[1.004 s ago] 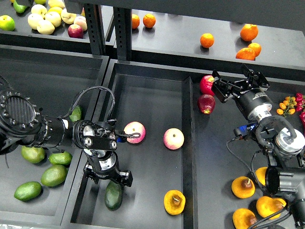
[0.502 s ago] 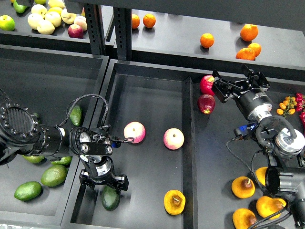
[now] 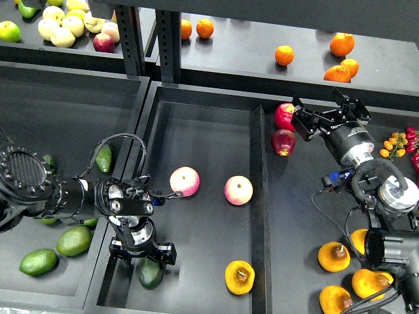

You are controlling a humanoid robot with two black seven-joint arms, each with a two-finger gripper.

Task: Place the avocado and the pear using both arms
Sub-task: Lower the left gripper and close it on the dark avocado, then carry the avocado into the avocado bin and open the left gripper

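Note:
The dark green avocado lies near the front left corner of the middle tray. My left gripper hangs right over the avocado's upper end, its two fingers spread wide to either side, open. The pear, yellow-orange with a brown hollow, lies in the same tray at the front right. My right gripper is open and empty over the right tray, just right of two red apples.
Two pink-and-yellow apples lie mid-tray. More green avocados fill the left tray. Several pears lie at the front right beside my right arm. Oranges and pale apples sit on the back shelf. Small tomatoes lie far right.
My left gripper has drawn a little down and to the left, and the avocado under it has shifted slightly the same way. The right arm has not moved.

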